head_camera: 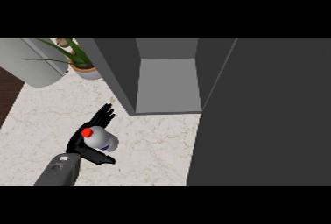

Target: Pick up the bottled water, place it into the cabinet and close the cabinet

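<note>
Bottle (103, 138) sits between the open fingers and thumb of my left hand (90, 144), still on the desk (149, 144) and yet to reach the open cabinet (167, 87).

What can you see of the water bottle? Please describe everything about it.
The bottled water is a small, pale, plastic-looking bottle with a red cap that faces the camera, so it is seen from above. A dark mark shows low on its side. The left hand is open around it, fingers behind it and thumb curled below, over the marble counter, left of the open cabinet.
</note>
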`<state>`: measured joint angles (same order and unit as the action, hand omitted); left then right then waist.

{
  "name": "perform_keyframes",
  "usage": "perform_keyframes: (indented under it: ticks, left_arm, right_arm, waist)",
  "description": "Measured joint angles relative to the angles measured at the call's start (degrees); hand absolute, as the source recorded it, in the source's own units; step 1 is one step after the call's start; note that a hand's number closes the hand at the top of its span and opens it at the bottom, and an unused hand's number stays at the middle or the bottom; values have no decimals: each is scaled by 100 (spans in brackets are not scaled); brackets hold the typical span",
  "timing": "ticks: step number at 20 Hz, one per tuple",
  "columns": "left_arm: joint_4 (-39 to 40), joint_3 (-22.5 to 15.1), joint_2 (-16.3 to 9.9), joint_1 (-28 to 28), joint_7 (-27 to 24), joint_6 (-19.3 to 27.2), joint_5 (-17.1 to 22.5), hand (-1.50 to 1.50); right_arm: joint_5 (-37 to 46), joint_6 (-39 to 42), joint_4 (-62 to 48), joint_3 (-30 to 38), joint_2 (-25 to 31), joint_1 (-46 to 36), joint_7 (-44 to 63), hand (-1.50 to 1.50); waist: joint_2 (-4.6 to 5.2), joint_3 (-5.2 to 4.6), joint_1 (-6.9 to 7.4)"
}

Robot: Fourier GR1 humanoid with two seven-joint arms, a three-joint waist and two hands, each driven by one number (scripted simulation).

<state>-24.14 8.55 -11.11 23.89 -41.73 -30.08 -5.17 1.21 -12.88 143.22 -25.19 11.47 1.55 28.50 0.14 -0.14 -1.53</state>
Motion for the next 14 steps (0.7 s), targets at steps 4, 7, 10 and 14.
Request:
perform_keyframes:
  ticks: [4, 7, 10, 14]
  left_arm:
    - [87, -24, 139, 147, 124, -111, 98, 150]
    - [176, -83, 236, 194, 176, -263, 137, 150]
    - [204, -146, 282, 236, 212, -407, 167, 150]
    - [-57, -379, 425, 177, -94, -94, -15, 150]
  right_arm:
    - [-4, 1, 3, 73, 86, 148, -104, -150]
    - [-28, 66, -10, 223, 139, 256, -258, -150]
    - [-44, 82, -27, 308, 148, 280, -314, -150]
    - [-68, 124, -25, 413, 192, 364, -340, -150]
  waist:
    - [-8, 3, 7]
    - [-4, 6, 6]
    - [-2, 6, 14]
    - [-11, 8, 34]
